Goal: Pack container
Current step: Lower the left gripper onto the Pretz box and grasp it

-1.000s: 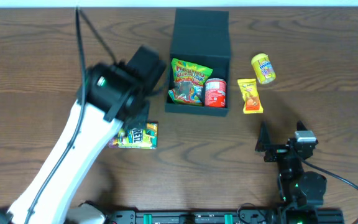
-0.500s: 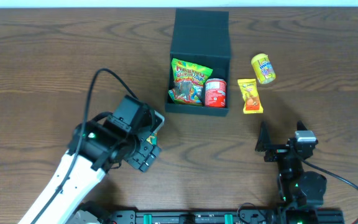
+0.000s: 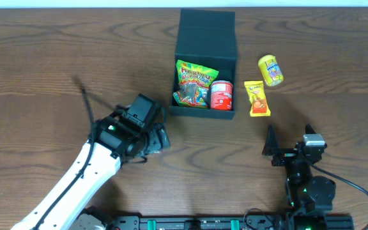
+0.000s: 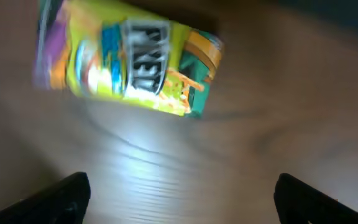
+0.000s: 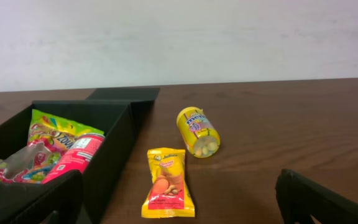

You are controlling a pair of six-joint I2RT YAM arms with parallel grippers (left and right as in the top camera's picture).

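Observation:
The container [image 3: 203,113] is a dark square box with its lid [image 3: 207,30] standing open at the back. Inside lie a green candy bag [image 3: 195,82] and a red can [image 3: 221,94]. My left gripper [image 3: 156,138] hovers left of the box. In the left wrist view it [image 4: 179,200] is open above a blurred yellow-green snack packet [image 4: 129,62], with bare wood between the fingers. The arm hides that packet from overhead. Near the front edge, my right gripper [image 3: 285,151] is open and empty, and the right wrist view shows it [image 5: 179,202] facing the nut packet and canister.
A yellow-orange nut packet [image 3: 257,98] lies just right of the box, seen again as the nut packet [image 5: 166,183]. A yellow canister [image 3: 270,69] lies on its side behind it, also the canister [image 5: 197,132]. The left arm [image 3: 88,172] stretches from the front edge.
The left arm has swung down from beside the container to over the yellow-green packet, which it now hides from overhead. The right arm has not moved.

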